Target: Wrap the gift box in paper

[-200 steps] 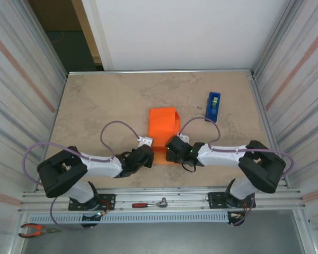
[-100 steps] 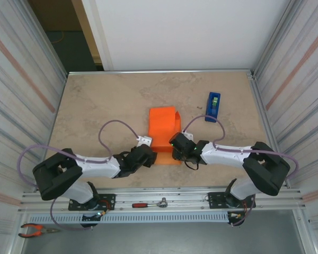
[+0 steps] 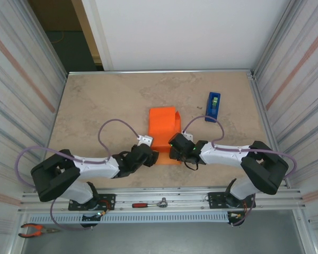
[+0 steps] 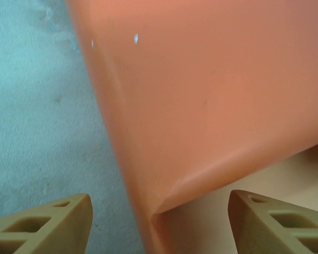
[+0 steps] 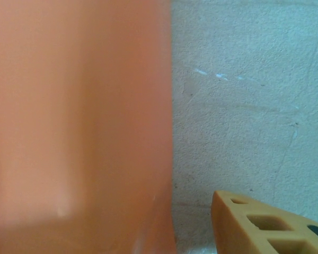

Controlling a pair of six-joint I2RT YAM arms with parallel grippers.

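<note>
Ribbed metal walls (image 3: pixel 21 90) flank a beige, stone-look worktop (image 3: pixel 95 106). The folded orange paper (image 3: pixel 163 124) lies mid-worktop. The left claw (image 3: pixel 151 155) gapes wide at the paper's near-left corner. The right claw (image 3: pixel 174 150) is at its near-right edge, open, though I cannot tell its exact spread. A blue tape dispenser (image 3: pixel 213 106) sits right of the paper.

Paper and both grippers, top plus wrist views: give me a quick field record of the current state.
paper: orange, folded over on itself, mid-table
left gripper: open, at the paper's near left corner; a fold corner sits between the jaws, not clamped
right gripper: at the paper's near right edge; open, how far unclear
tape dispenser: blue, far right of the paper, apart from it
table: beige, stone-look top
</note>
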